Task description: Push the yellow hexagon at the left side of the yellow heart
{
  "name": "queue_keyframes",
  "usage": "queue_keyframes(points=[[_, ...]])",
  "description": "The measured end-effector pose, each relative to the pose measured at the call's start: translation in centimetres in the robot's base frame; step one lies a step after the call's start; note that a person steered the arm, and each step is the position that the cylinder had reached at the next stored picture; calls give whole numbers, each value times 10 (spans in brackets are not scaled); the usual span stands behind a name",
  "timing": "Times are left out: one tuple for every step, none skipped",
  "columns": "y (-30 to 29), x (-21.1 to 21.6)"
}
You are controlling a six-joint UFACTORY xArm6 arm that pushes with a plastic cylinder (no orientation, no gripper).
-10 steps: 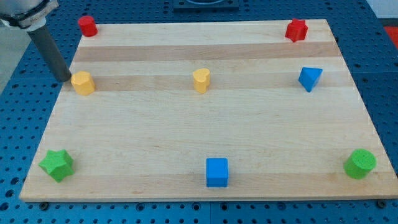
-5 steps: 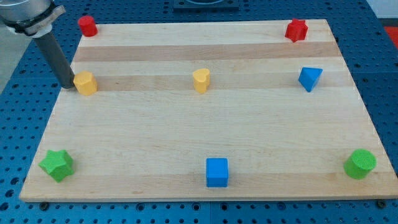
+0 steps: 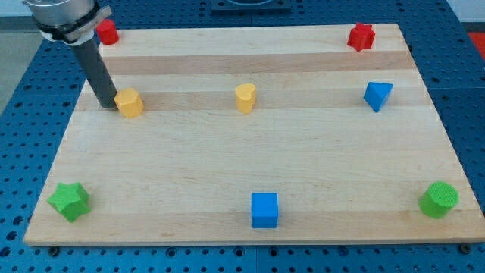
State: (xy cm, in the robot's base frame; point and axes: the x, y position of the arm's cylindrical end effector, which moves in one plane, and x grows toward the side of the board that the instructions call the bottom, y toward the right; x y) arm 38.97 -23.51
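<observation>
The yellow hexagon (image 3: 130, 102) sits on the wooden board (image 3: 250, 174) in its upper left part. The yellow heart (image 3: 245, 98) stands near the board's upper middle, well to the right of the hexagon. My tip (image 3: 108, 107) rests on the board and touches the hexagon's left side. The dark rod rises from the tip toward the view's top left.
A red block (image 3: 108, 32) is at the top left corner, partly behind the rod. A red star (image 3: 361, 36) is at the top right. A blue triangle (image 3: 377, 95), a green cylinder (image 3: 439, 199), a blue cube (image 3: 264, 209) and a green star (image 3: 69, 201) lie around the board.
My tip has moved right along the board and pushed the yellow hexagon right, toward the yellow heart. The other blocks have not moved.
</observation>
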Motion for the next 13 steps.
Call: queue_keyframes(points=[[13, 6], [27, 9], [39, 9], [47, 9], [58, 9], [62, 15], [62, 29], [63, 44], [71, 53], [81, 53], [88, 49], [91, 44], [89, 44]])
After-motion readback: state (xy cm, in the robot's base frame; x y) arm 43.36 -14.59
